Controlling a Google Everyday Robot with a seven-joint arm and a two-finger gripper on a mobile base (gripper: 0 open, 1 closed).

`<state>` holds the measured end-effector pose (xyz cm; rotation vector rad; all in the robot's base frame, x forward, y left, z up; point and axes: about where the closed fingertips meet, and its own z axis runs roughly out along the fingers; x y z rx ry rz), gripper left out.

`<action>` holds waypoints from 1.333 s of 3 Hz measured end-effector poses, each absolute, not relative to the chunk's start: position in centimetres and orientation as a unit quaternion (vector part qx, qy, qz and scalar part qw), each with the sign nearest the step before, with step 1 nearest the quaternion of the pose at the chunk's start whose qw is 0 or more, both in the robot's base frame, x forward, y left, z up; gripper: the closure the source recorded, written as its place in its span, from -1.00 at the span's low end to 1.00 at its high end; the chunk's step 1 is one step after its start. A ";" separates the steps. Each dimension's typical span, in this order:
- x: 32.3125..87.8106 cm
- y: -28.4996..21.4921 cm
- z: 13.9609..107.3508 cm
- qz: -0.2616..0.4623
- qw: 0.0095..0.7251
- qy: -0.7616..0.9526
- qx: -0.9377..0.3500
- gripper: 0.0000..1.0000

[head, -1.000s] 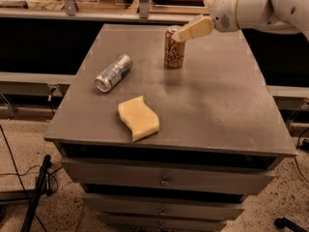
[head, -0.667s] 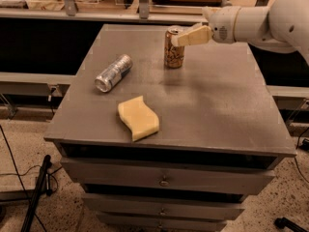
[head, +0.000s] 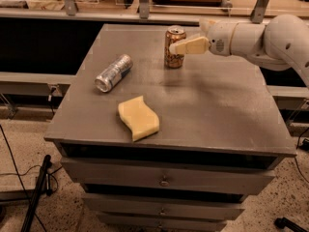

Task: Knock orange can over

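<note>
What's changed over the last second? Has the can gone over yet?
The end effector has dropped from the top rim of the orange can to about its mid-height. The orange can still stands upright in place. The silver can and yellow sponge have not moved.

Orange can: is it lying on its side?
No, the orange can stands upright on the table, with the end effector close beside its upper half.

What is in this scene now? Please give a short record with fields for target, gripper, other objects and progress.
target: orange can, upright, far middle of the table
gripper: gripper at the can's mid height, reaching from the picture's right; contact unclear
other objects: silver can lying on its side, left; yellow sponge, front
progress: can not yet knocked over
</note>
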<state>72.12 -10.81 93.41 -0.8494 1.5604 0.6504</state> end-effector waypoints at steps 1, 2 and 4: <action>71.8 -9.2 91.9 0.292 0.580 0.665 -0.370 -1.00; 71.8 -8.2 91.4 0.298 0.579 0.662 -0.370 -1.00; 71.9 -7.0 91.1 0.312 0.583 0.656 -0.365 -0.11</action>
